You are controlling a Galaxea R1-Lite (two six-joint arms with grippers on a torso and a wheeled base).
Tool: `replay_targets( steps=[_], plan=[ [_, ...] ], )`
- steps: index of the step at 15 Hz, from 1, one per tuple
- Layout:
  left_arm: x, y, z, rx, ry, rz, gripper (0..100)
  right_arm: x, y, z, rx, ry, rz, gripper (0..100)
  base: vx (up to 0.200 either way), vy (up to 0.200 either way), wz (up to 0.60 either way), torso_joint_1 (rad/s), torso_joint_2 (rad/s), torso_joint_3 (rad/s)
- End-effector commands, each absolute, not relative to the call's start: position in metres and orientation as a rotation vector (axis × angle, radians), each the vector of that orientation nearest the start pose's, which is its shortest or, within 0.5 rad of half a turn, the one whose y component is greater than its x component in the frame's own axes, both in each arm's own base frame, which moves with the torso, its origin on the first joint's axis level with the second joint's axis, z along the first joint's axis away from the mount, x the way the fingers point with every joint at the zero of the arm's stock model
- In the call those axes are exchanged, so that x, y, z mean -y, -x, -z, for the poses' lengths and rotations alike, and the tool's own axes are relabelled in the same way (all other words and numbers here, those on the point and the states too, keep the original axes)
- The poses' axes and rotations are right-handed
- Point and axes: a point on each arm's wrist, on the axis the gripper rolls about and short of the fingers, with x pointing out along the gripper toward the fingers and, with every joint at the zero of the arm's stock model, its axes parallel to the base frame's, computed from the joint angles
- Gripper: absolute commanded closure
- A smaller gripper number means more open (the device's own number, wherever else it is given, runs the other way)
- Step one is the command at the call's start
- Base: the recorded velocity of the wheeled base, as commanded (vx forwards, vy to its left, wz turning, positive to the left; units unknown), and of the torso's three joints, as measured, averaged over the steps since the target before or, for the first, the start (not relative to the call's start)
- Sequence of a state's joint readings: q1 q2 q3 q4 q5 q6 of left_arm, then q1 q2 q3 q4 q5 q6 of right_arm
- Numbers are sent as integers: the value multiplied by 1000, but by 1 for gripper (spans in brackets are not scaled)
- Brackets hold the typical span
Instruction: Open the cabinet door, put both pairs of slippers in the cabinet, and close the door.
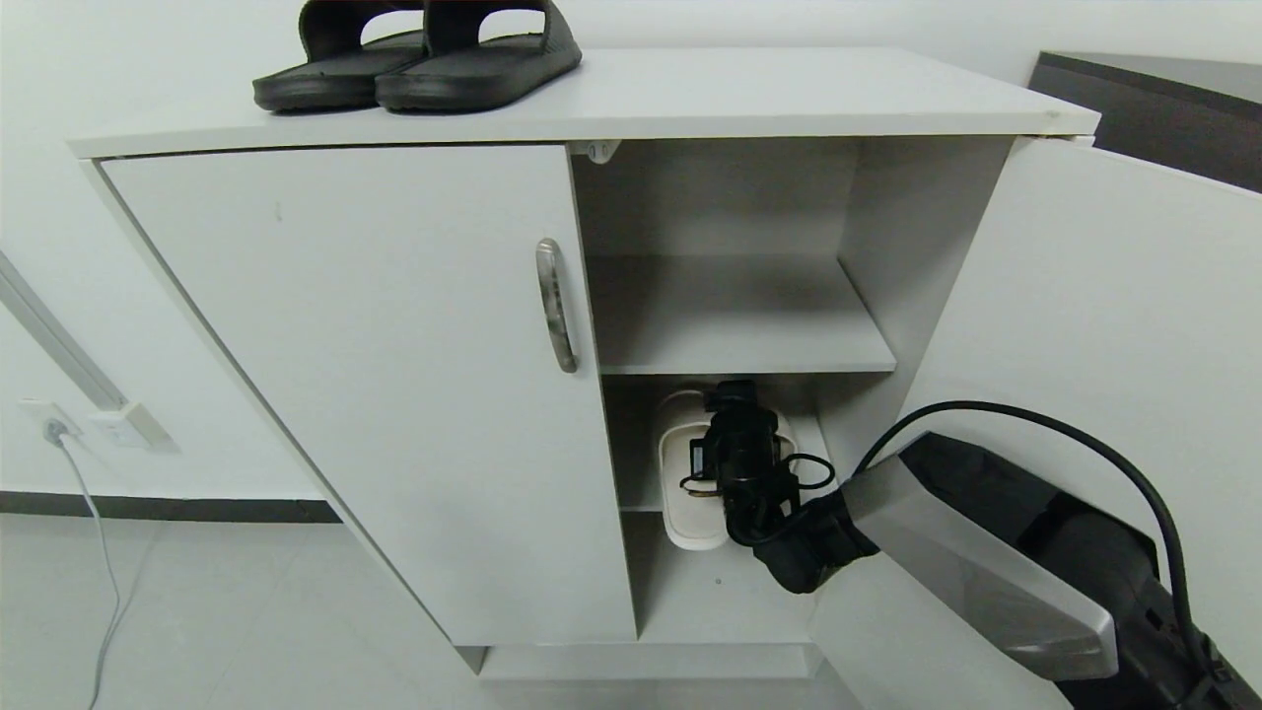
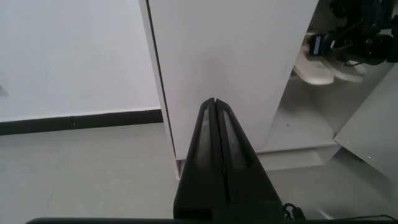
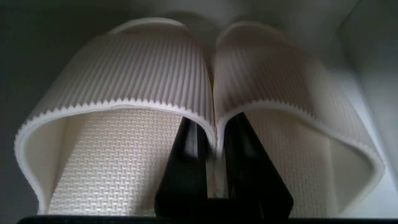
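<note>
Slippers (image 3: 124, 93), inner edges pinched in the narrow jaws of the right gripper (image 3: 214, 146); left gripper (image 2: 215, 106) clenched, empty.

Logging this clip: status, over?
Right claw shut on white slippers, low inside cabinet. Left claw shut, empty. Black slippers on cabinet top. Right door open.

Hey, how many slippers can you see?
4. Two black slippers lie side by side on the cabinet top. Two white slippers sit in the open lower compartment, pinched together by the jaws of the right gripper. More could hide behind the shut door.
</note>
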State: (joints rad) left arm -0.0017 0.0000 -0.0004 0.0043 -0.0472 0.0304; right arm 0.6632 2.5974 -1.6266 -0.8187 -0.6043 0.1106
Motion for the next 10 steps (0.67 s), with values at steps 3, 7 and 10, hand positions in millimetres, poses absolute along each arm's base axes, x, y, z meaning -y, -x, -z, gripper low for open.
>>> replay_targets(
  steps=[3,7,10],
  plan=[
    [1,23,-75,-5,-31,49,100,-305,-429,-39,-91,0,-32,100,0,0,0,0,0,0],
    [1,23,-75,-5,-31,49,100,-307,-442,-37,-53,21,8,100,0,0,0,0,0,0],
    [1,23,-75,-5,-31,49,100,-306,-447,-39,-58,21,24,100,0,0,0,0,0,0]
  ],
)
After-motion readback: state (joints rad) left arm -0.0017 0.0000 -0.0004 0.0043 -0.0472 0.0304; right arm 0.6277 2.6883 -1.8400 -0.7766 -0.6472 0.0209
